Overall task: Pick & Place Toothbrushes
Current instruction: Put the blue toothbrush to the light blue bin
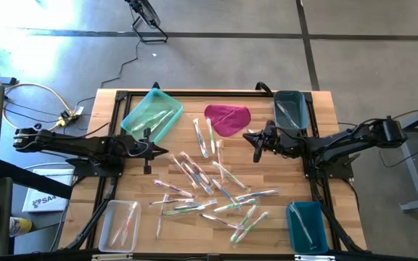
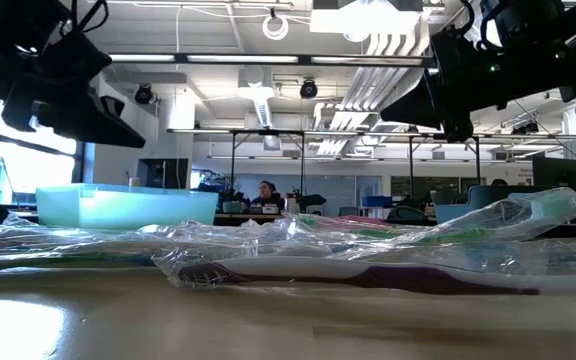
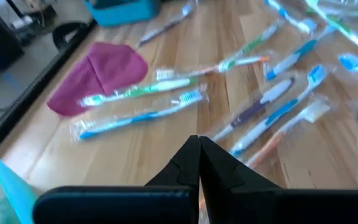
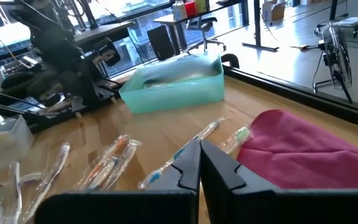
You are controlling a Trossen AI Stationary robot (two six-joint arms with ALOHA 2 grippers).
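Overhead, both arms' jaws are closed and empty above the scattered toothbrushes (image 1: pixel 209 192).

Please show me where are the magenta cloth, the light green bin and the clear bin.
Magenta cloth (image 1: pixel 228 119): high view, middle of the cloth.
Light green bin (image 1: pixel 135 114): high view, on its left wall.
Clear bin (image 1: pixel 108 224): high view, on its left wall.
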